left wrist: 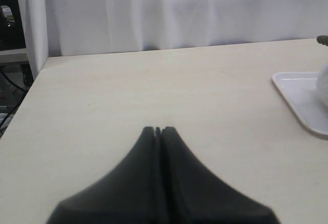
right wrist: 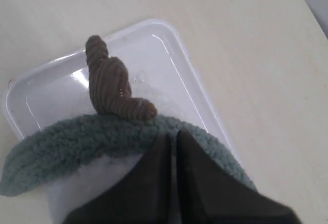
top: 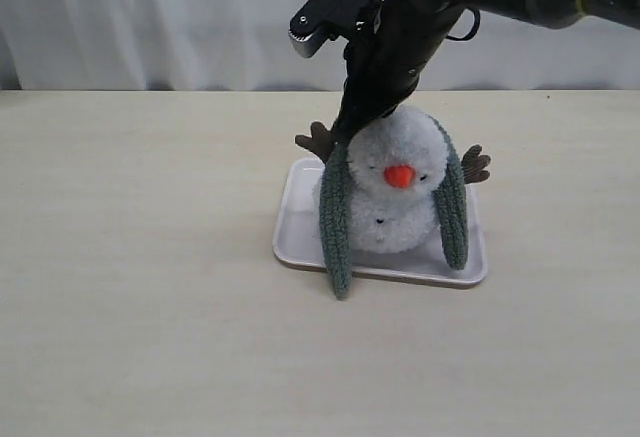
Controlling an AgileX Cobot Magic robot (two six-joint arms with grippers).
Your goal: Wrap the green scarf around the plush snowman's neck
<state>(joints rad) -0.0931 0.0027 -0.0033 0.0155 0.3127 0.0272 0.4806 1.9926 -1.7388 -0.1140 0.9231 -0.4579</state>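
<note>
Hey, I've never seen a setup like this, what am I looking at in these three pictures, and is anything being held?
This is a two-armed robot at a pale table. One picture looks at the scene from outside; the other two come from cameras on each wrist. On the table, a white tray holds a plush snowman, with a green scarf draped behind its head, both ends hanging down in front. The right gripper has reached down behind the snowman, jaws shut and pressing on the scarf; whether it pinches the fabric is hard to tell. The left gripper is shut, holds nothing and waits off to the side.
</note>
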